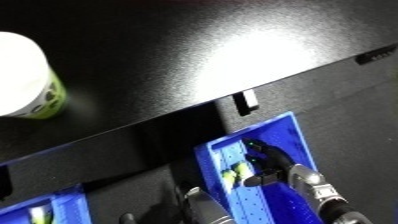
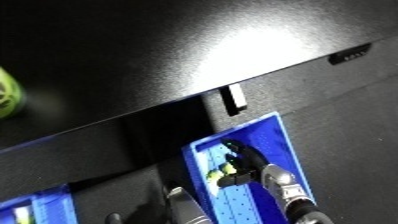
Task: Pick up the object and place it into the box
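Left eye view: right hand (image 1: 266, 162) fingers (image 1: 255, 148) curled inside blue bin (image 1: 289, 131).

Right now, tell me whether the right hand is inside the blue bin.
Inside. The right hand reaches down within the blue bin, its fingers below the rim.

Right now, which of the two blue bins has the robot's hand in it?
The larger blue plastic bin near the view's lower middle: the black right hand reaches inside it, beside a small yellow-green object. The other blue bin, in the lower-left corner, has no hand in it.
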### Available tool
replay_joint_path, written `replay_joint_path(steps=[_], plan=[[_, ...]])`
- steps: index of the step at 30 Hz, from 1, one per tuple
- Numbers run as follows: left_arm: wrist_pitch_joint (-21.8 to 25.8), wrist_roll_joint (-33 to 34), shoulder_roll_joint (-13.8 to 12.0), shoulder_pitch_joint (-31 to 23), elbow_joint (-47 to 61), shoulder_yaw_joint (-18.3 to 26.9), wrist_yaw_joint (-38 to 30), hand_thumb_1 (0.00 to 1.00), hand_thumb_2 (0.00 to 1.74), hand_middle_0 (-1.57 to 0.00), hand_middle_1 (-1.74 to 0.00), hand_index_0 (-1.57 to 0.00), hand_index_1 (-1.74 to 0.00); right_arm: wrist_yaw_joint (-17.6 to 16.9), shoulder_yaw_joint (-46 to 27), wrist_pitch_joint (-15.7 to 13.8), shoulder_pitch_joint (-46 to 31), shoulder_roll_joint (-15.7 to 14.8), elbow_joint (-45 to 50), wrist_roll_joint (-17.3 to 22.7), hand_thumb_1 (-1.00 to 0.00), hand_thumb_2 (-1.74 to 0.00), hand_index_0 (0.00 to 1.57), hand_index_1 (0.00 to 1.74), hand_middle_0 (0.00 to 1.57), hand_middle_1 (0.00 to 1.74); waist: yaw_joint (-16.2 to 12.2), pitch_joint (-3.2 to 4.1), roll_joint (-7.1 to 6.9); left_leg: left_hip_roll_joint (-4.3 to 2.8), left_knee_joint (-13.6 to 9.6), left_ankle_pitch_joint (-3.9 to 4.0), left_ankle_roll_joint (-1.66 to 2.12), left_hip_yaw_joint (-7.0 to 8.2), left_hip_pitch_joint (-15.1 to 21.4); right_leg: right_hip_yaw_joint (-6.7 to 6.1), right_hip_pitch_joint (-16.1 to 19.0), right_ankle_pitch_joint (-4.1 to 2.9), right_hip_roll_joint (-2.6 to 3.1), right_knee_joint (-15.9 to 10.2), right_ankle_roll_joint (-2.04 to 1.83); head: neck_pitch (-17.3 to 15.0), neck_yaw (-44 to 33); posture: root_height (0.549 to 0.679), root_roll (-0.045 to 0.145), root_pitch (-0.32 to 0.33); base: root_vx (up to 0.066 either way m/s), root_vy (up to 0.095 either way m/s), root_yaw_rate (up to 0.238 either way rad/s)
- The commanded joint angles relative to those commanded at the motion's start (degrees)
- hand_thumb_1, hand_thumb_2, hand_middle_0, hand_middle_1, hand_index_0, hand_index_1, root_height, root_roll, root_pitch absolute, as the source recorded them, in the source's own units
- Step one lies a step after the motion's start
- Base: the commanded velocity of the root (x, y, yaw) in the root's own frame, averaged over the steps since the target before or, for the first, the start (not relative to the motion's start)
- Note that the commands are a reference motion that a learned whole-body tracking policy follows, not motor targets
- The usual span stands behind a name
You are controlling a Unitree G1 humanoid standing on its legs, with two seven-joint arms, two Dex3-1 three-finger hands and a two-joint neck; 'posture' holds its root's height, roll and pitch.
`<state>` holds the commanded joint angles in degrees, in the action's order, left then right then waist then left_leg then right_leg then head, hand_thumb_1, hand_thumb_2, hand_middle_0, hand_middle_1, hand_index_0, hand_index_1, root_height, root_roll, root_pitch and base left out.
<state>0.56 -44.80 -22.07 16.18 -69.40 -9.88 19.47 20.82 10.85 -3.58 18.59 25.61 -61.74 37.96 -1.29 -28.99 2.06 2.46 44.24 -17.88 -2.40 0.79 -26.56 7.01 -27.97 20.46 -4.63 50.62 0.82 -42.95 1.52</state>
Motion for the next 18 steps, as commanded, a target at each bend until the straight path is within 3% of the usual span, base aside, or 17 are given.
replay_joint_path(steps=[4,11,18], plan=[[-0.1,1.3,-0.3,0.4,-0.1,0.2,0.0,0.0,0.0,0.0,0.0,0.0,0.0,-2.3,1.3,0.2,-0.1,-0.8,0.6,-2.4,0.0,0.0,0.0,0.0,0.0,0.0,0.5,-0.01,-0.24,-0.1,-0.2,0.76,0.09,-0.36,-0.3,0.65,-0.1,0.03,-0.53,0.4,-0.26,2.3,-5.1,0.623,0.05,-0.004,0.025,-0.031,0.107],[-0.3,3.8,-0.6,0.8,0.0,0.0,0.3,0.0,0.0,0.0,0.0,0.0,0.0,-4.4,2.3,1.8,0.6,-2.1,0.9,-3.2,0.0,0.0,0.0,0.0,0.0,0.0,1.7,0.03,-0.33,-0.3,-0.2,1.77,0.32,-0.83,-0.5,1.5,-0.2,0.56,-1.53,2.0,-0.49,7.9,-14.3,0.62,0.047,-0.016,0.038,-0.027,0.149],[0.9,5.7,-1.0,-0.1,0.2,0.0,0.6,0.0,0.0,0.0,0.0,0.0,0.0,-6.1,3.1,3.7,-0.1,-3.1,0.9,-2.3,0.0,0.0,0.0,0.0,0.0,0.0,2.5,-0.11,-0.33,-0.06,0.9,1.52,0.29,-1.12,-0.7,1.97,0.1,1.33,-2.3,3.2,-0.44,12.5,-23.9,0.617,0.049,-0.025,0.039,-0.004,0.099]])
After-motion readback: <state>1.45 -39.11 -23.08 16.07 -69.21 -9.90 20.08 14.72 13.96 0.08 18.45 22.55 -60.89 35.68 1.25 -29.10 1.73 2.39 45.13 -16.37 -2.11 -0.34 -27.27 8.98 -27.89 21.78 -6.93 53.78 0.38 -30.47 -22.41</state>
